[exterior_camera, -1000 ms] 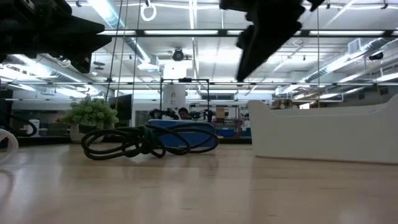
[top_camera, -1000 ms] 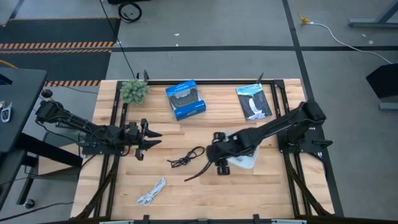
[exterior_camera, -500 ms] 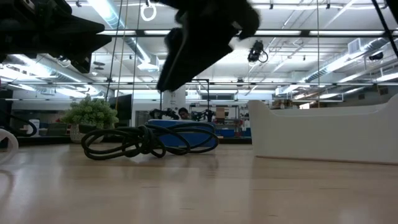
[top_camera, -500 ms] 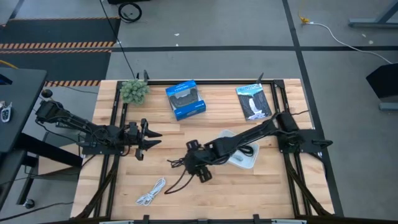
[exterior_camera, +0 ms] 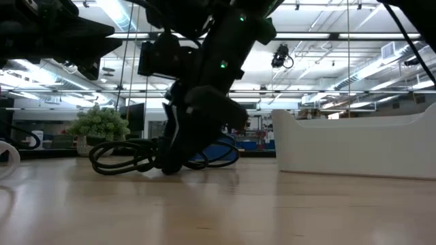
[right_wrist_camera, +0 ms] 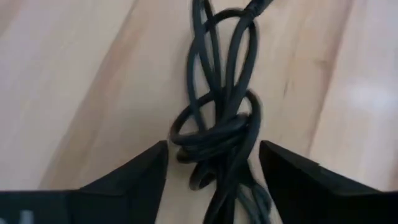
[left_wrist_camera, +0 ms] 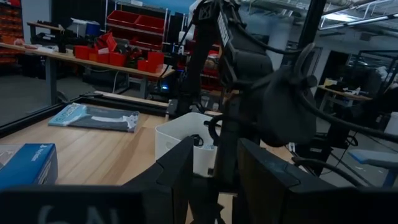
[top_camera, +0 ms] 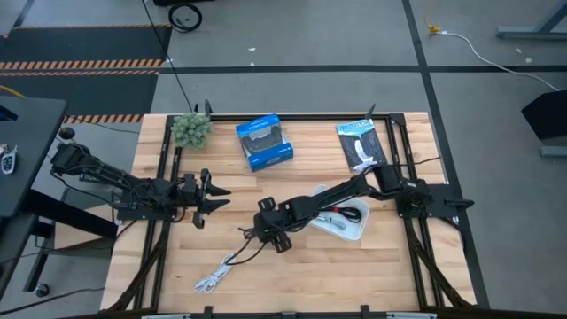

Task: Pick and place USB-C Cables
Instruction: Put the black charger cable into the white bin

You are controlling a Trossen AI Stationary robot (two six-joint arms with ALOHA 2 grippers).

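Since a moment ago my right gripper (top_camera: 263,232) has swung from the white tray (top_camera: 353,228) across the tabletop (top_camera: 372,275) and dropped over the black cable (right_wrist_camera: 221,118), fingers (right_wrist_camera: 127,177) apart on either side of its knotted coil. I see the white cable (top_camera: 215,275) nearer the front edge. Left gripper (top_camera: 213,198) waits, fingers apart
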